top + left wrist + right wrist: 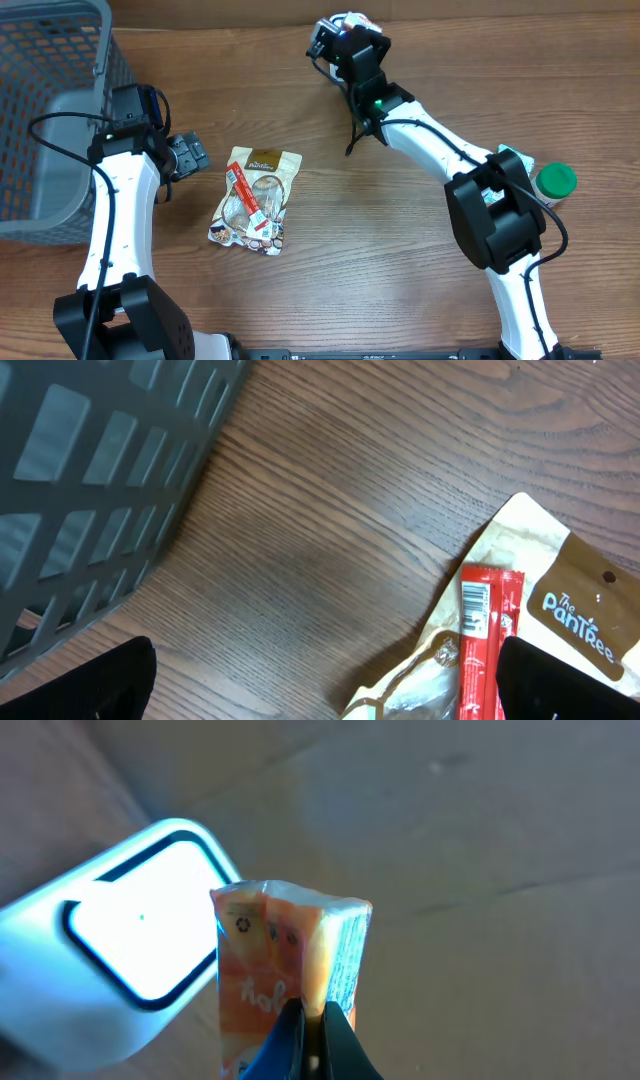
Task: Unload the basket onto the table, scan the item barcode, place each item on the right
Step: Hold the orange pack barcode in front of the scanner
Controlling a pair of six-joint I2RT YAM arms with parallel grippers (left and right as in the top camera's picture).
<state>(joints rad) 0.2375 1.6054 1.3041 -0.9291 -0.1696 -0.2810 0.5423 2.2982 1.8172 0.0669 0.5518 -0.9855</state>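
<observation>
Two claws are showing. We are seeing the right claw (312,1032) pressing its tips together on the lower edge of an orange packet (285,955), which is standing upright just above the pinch; a white scanner (120,945) with a glowing window is lying beyond the packet, to the left of that claw in its own wrist view; whether packet and scanner are touching we cannot tell; the left claw (188,156) is hanging spread wide over the wooden table (400,270), gripping nothing; a tan snack pouch (255,198) bearing a red stick (490,640) is lying just beside its fingers (575,685); a grey basket (50,100) is sitting on its other side.
</observation>
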